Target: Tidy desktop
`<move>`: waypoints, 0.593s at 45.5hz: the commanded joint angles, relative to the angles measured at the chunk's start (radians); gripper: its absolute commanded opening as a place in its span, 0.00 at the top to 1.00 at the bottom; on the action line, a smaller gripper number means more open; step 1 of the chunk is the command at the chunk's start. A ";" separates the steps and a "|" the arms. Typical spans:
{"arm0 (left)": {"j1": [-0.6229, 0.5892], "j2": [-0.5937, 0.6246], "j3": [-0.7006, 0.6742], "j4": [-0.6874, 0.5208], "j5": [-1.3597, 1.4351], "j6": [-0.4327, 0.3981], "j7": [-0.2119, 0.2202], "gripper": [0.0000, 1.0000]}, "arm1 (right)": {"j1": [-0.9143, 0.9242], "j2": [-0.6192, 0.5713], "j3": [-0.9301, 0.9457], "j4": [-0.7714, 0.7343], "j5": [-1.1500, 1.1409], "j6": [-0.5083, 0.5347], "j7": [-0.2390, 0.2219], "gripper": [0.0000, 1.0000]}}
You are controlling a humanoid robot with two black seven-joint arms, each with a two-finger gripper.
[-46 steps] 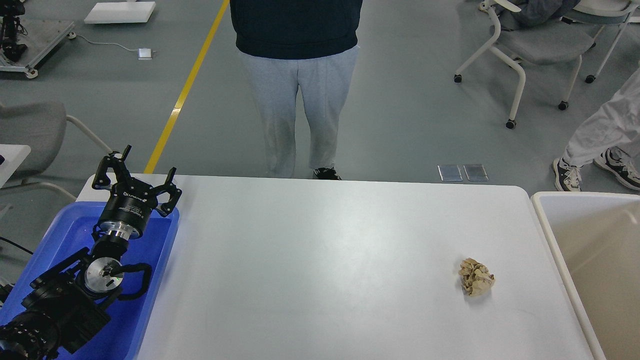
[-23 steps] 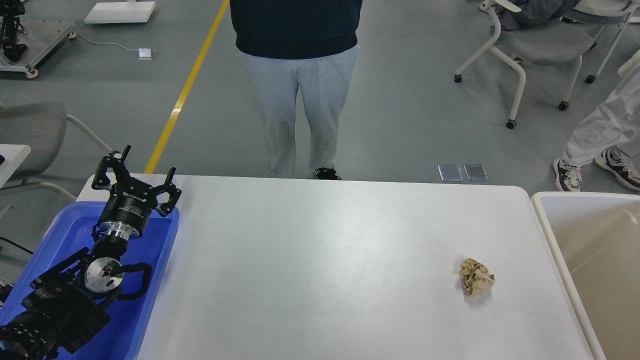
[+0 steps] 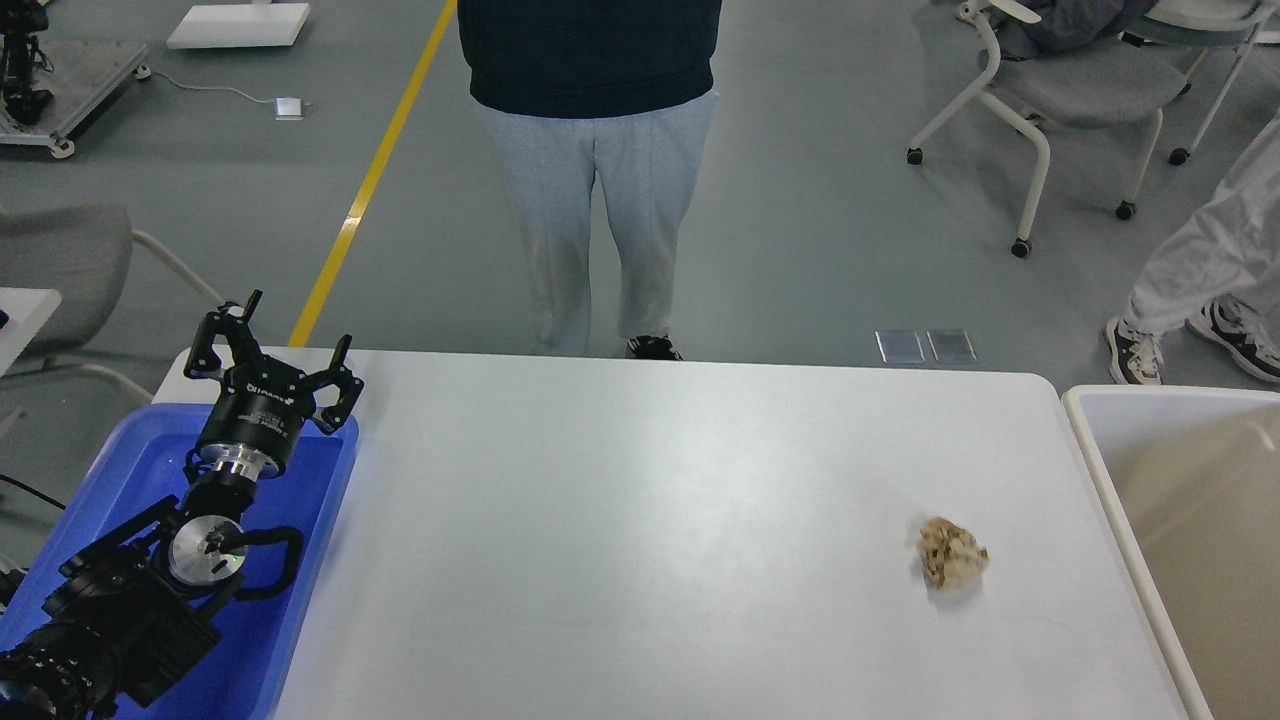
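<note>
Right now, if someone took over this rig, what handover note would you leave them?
Left claw: open, empty, poised above the far end of the blue tray.
Right claw: not in view.
Desktop: one crumpled brown paper ball lies on it near the right side, close to the white-rimmed bin.
Done: nothing visibly in the bin's shown part.
Left: pick up the paper ball and probably drop it in the bin; a person stands at the far edge.

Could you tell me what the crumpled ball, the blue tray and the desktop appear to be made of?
The crumpled ball looks like tan paper: creased, matte, irregular folds. The blue tray seems to be moulded plastic, given its uniform colour, rounded rim and slight gloss. The desktop is smooth, white and faintly reflective, probably laminate or coated board, though the core cannot be seen.
</note>
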 commanded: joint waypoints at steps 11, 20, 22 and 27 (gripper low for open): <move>0.000 0.000 0.000 0.000 0.000 0.000 0.000 0.00 | -0.203 0.209 0.515 0.469 -0.154 -0.031 0.035 0.00; 0.000 0.000 0.000 0.000 0.000 0.000 0.000 0.00 | -0.209 0.357 0.589 0.467 -0.286 -0.037 0.090 0.00; 0.000 0.000 -0.001 0.000 0.000 0.000 0.000 0.00 | -0.209 0.374 0.591 0.466 -0.288 -0.035 0.098 0.00; 0.000 -0.001 0.000 0.001 0.000 0.000 0.000 0.00 | -0.199 0.410 0.587 0.441 -0.291 -0.034 0.119 0.00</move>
